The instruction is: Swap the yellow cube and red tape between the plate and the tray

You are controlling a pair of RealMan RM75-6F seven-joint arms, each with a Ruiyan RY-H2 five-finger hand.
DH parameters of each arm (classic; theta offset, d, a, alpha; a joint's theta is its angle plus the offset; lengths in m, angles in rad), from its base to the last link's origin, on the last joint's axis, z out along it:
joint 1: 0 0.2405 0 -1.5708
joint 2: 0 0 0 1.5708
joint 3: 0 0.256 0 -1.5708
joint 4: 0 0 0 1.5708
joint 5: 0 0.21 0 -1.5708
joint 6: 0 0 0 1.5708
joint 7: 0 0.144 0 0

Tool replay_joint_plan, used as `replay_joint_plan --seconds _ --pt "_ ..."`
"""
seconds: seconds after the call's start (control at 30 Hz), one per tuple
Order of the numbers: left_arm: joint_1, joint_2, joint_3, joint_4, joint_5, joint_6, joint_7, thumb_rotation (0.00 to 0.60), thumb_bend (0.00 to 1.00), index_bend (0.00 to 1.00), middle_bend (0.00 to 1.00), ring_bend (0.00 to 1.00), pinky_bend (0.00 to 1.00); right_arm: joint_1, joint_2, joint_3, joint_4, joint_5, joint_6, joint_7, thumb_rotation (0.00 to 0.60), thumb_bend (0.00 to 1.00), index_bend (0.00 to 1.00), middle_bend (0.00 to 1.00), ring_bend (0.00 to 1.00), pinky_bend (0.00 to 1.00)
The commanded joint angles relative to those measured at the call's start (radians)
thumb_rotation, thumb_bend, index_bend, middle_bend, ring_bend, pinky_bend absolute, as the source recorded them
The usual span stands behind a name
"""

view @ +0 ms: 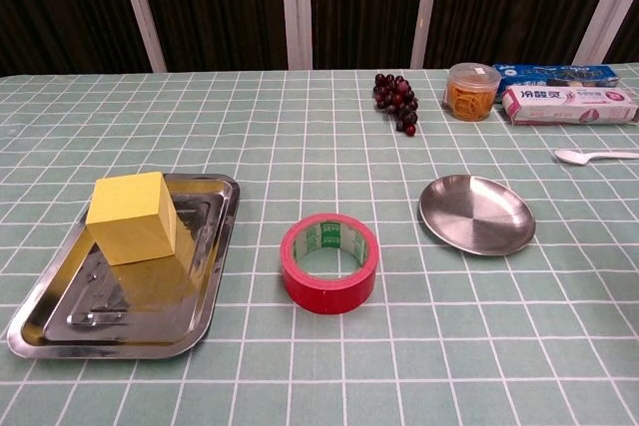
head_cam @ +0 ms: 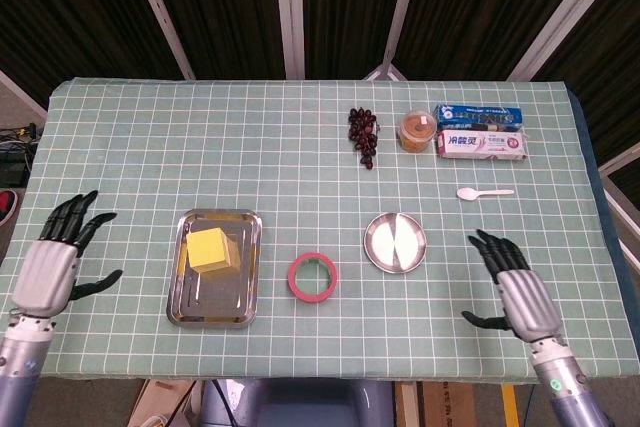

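Fingers spread on our left hand (head_cam: 45,269) and right hand (head_cam: 522,297), holding nothing, near table edges. Cube (head_cam: 209,248) sits flat in tray (head_cam: 212,305); tape (head_cam: 313,276) lies flat beside plate (head_cam: 395,242).

Camera layout: two views of one table (head_cam: 200,137).
Head view looks steeply down over the whole top; chest view sits low at the near edge, closer, sharing its middle.
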Motion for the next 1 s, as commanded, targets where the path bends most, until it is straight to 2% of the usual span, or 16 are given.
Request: replay_joint_plan --seconds 0.03,0.13,0.23,0.3,0.5,0.7,1.0 --pt "0.044 -0.015 0.012 0.052 0.018 0.043 -0.045 0.6 0.0 0.22 0.0 0.0 0.07 0.152 -0.036 0.048 -0.071 0.038 -0.193 -0.071 0.6 0.0 0.05 0.0 0.0 0.0" --pt "0.053 -0.028 0.001 0.071 0.015 0.041 -0.036 0.6 0.0 0.22 0.0 0.0 0.07 0.255 -0.075 0.102 -0.108 0.173 -0.32 -0.113 0.6 0.0 0.05 0.0 0.0 0.0" --pt "0.059 -0.037 -0.013 0.081 0.006 0.039 -0.018 0.6 0.0 0.22 0.0 0.0 0.07 0.349 -0.128 0.142 -0.104 0.292 -0.395 -0.189 0.6 0.0 0.05 0.0 0.0 0.0" --pt "0.063 -0.042 -0.019 0.083 0.005 0.036 -0.018 0.6 0.0 0.22 0.0 0.0 0.07 0.41 -0.179 0.158 -0.091 0.376 -0.418 -0.252 0.6 0.0 0.05 0.0 0.0 0.0" --pt "0.068 -0.051 -0.04 0.094 -0.006 0.02 -0.025 0.6 0.0 0.22 0.0 0.0 0.07 0.552 -0.328 0.165 -0.032 0.569 -0.421 -0.388 0.6 0.0 0.05 0.0 0.0 0.0" --pt "0.075 -0.051 -0.054 0.098 -0.008 0.017 -0.034 0.6 0.0 0.22 0.0 0.0 0.07 0.621 -0.424 0.153 0.018 0.654 -0.396 -0.435 0.6 0.0 0.05 0.0 0.0 0.0" --pt "0.085 -0.053 -0.071 0.102 -0.007 0.01 -0.036 0.6 0.0 0.22 0.0 0.0 0.07 0.686 -0.537 0.133 0.133 0.702 -0.364 -0.461 0.6 0.0 0.05 0.0 0.0 0.0"
